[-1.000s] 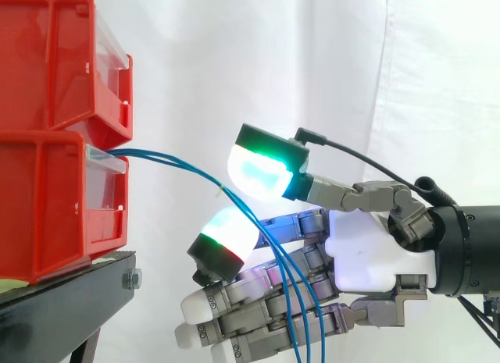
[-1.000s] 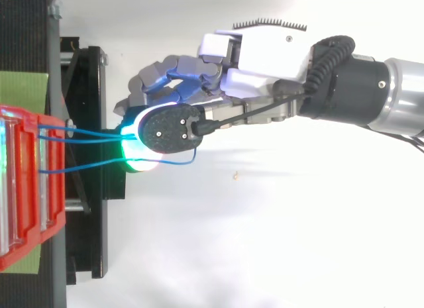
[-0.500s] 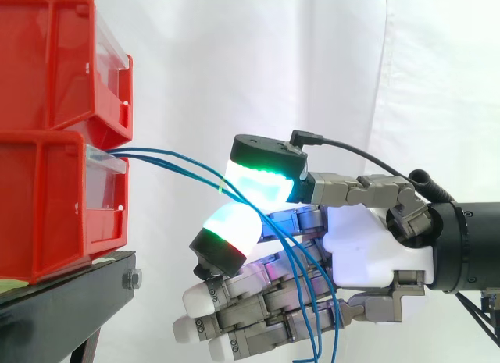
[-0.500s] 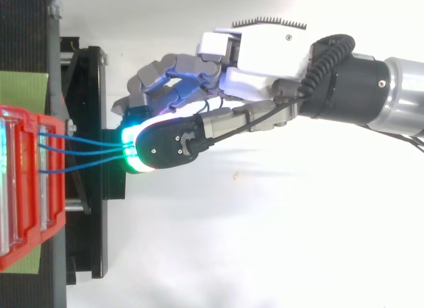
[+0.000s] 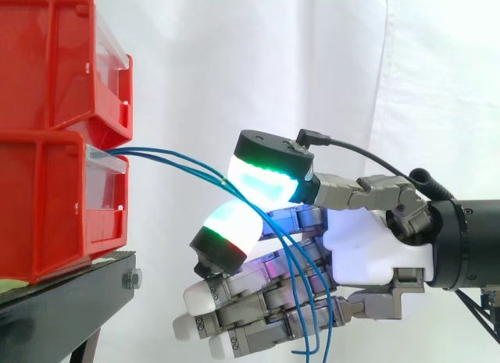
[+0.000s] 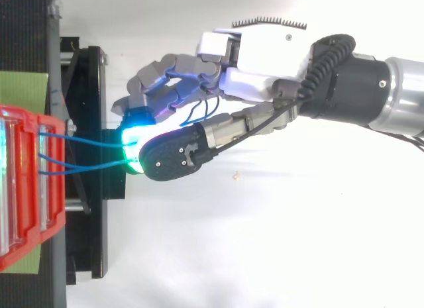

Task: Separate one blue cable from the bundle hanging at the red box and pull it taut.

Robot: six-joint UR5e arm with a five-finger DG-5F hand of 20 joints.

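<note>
The fingers (image 5: 230,236) are curled, with a glowing fingertip and the thumb pad closed on the blue cables (image 6: 86,139). Past the pinch the cables droop in loops over the hand (image 5: 367,250). On the other side they arc gently up to the lower red bin (image 5: 47,199) on the black stand (image 5: 70,300).

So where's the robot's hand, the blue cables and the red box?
hand (image 5: 367,254): side view, on its white palm.
blue cables (image 5: 176,158): side view, on the stretch between the box and the hand.
red box (image 5: 47,199): side view, on the lower box's side wall.
</note>
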